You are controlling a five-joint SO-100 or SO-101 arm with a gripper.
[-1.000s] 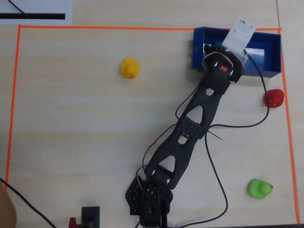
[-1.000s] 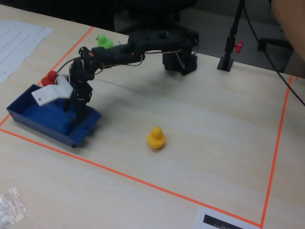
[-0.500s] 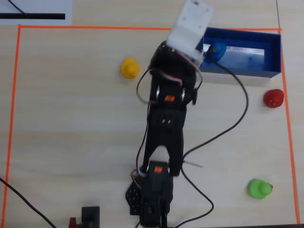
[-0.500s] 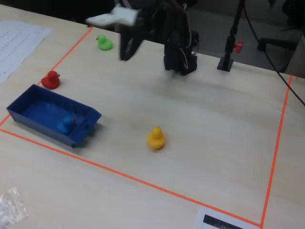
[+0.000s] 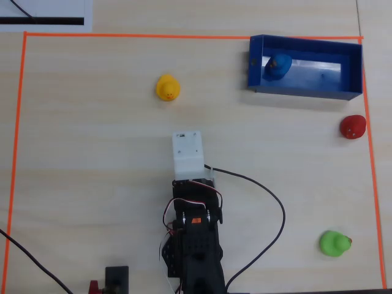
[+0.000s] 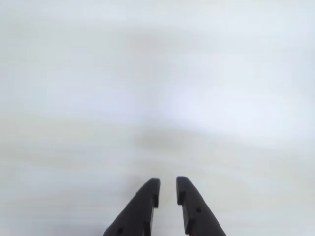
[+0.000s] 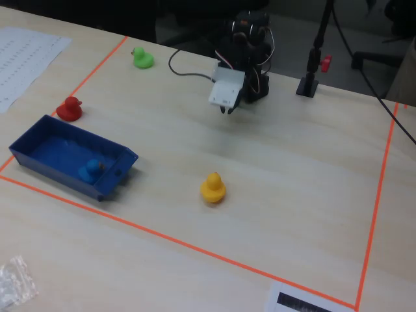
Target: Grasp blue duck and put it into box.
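The blue duck [image 5: 278,65] sits inside the dark blue box [image 5: 352,67], at its left end in the overhead view; it also shows in the fixed view [image 7: 91,169], in the box [image 7: 39,162]. My gripper [image 6: 168,184] is empty, its two dark fingers [image 6: 147,201] a narrow gap apart over bare table. In the fixed view the gripper [image 7: 227,110] hangs close to the arm base, far from the box. From above, the white wrist block [image 5: 187,153] hides the fingers.
A yellow duck [image 5: 167,87] stands mid-table, a red duck [image 5: 353,127] just below the box's right end, and a green duck [image 5: 334,243] at the lower right. Orange tape [image 5: 18,122] frames the work area. A black cable [image 5: 269,202] loops right of the arm.
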